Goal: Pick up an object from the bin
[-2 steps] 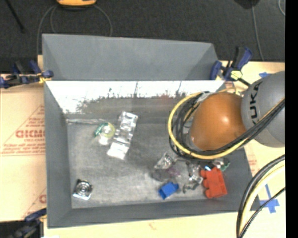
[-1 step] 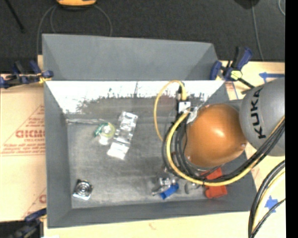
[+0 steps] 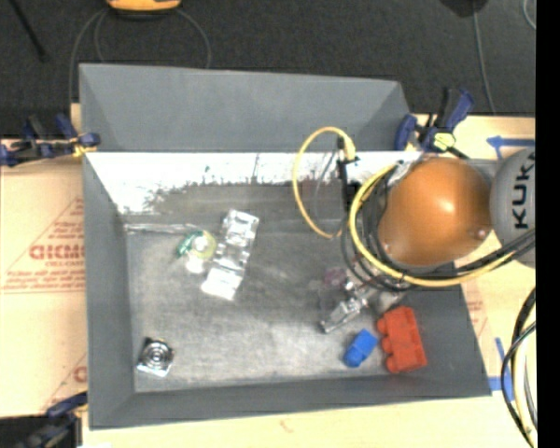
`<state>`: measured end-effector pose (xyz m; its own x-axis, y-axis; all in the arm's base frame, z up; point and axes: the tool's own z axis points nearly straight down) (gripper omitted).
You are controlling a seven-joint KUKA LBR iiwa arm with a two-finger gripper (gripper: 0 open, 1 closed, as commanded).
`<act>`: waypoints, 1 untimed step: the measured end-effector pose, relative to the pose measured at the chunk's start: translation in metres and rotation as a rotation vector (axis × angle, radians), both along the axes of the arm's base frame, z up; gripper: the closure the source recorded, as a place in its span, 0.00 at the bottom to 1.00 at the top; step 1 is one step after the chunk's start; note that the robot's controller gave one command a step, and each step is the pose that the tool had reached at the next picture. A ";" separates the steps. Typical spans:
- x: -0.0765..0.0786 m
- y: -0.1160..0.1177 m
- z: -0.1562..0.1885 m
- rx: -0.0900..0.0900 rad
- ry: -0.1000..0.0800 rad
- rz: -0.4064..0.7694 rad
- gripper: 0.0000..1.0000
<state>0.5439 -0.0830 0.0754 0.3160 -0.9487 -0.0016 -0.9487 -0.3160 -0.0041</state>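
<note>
My gripper (image 3: 343, 310) is low over the bin floor at the right, reaching out from under the arm's orange cover. Just below and to its right lies a small blue block (image 3: 358, 348), a short gap away. A red toy brick (image 3: 401, 339) lies beside the blue block, close to the bin's right wall. A faint small purplish thing (image 3: 333, 277) sits on the floor just above the gripper; I cannot tell what it is.
A clear plastic packet (image 3: 231, 253) and a green-and-white round thing (image 3: 196, 248) lie left of centre. A small shiny metal piece (image 3: 155, 356) rests in the front left corner. The arm's yellow and black cables loop over the bin's right side.
</note>
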 end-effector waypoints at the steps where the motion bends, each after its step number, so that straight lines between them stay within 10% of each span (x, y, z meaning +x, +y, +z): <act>1: 0.020 0.021 -0.001 -0.013 0.009 0.207 0.00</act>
<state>0.5640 -0.0616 0.0744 0.5045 -0.8634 0.0069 -0.8634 -0.5044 0.0092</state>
